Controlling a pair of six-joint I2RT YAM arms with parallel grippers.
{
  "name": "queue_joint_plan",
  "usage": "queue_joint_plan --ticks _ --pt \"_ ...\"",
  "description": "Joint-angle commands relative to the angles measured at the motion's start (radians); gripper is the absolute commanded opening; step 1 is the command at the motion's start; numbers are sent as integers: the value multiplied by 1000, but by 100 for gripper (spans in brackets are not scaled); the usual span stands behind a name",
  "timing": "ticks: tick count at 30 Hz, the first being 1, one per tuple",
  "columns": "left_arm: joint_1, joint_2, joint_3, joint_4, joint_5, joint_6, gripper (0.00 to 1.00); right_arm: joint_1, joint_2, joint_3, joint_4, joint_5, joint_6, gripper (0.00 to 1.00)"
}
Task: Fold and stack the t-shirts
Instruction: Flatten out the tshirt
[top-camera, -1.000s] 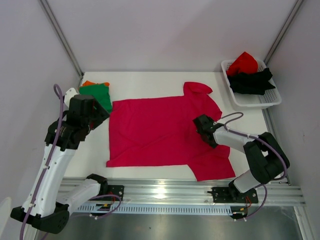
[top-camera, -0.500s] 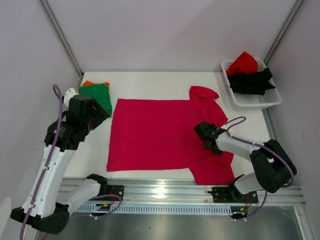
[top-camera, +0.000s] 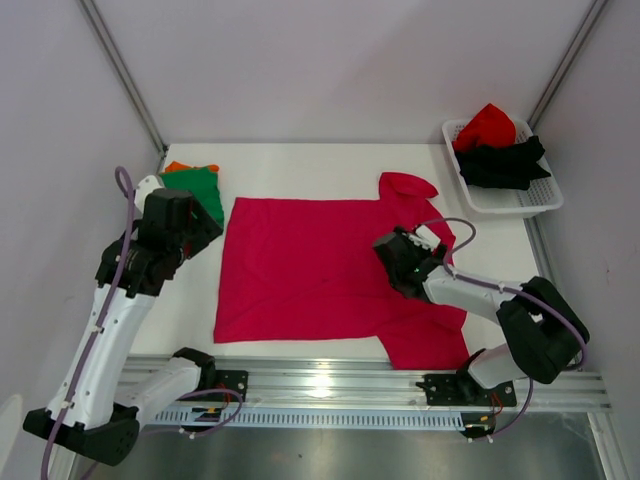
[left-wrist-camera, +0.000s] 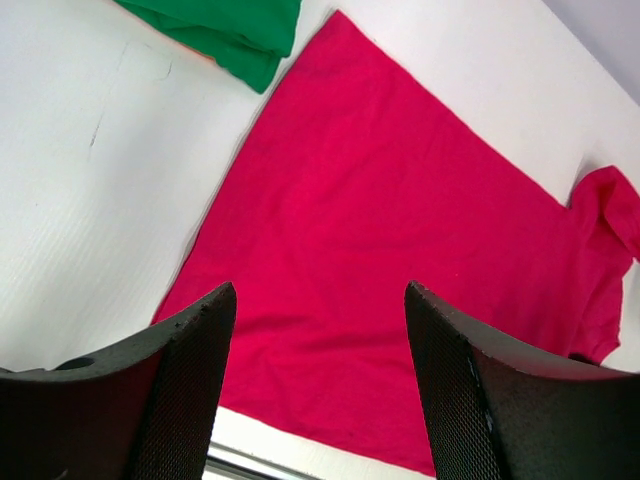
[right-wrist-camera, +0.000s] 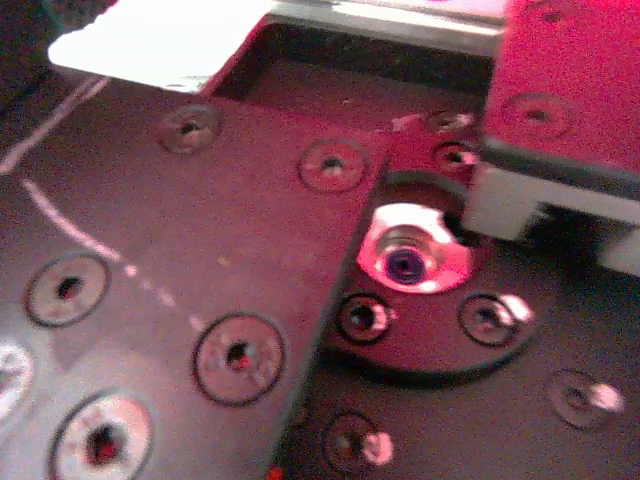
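A magenta-pink t-shirt (top-camera: 310, 270) lies spread flat in the middle of the table, and it also shows in the left wrist view (left-wrist-camera: 400, 230). A folded green t-shirt (top-camera: 195, 187) lies on an orange one (top-camera: 178, 166) at the back left. A red t-shirt (top-camera: 485, 125) and a black one (top-camera: 505, 162) sit in the basket. My left gripper (left-wrist-camera: 320, 380) is open and empty, held above the table by the pink shirt's left edge. My right gripper (top-camera: 395, 268) hangs low over the pink shirt's right part. The right wrist view shows only blurred pink-lit metal, so its jaws are hidden.
A white lattice basket (top-camera: 510, 205) stands at the back right corner. A metal rail (top-camera: 330, 385) runs along the table's near edge. Grey walls close in the left, back and right sides.
The pink shirt was drawn to the right and now lies flatter. My right gripper has since risen a little over the shirt. My left arm has shifted only slightly.
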Motion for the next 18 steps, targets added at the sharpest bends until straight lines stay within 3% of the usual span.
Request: queue_joint_plan --ticks 1,5,10,11,12,18 --pt "11 15 -9 39 24 31 72 -47 57 136 121 36 -176 86" --pt "11 19 -12 45 30 40 72 -158 158 292 95 -76 -154 97" --pt "11 -28 -80 126 52 80 76 -271 258 384 234 -316 -103 98" --pt "11 -42 -96 144 53 83 84 -294 276 423 244 -348 -101 99" --pt "11 -72 -107 169 55 89 85 -301 293 442 254 -368 -104 100" --pt "13 -83 -156 266 107 121 86 -336 373 505 328 -529 -121 99"
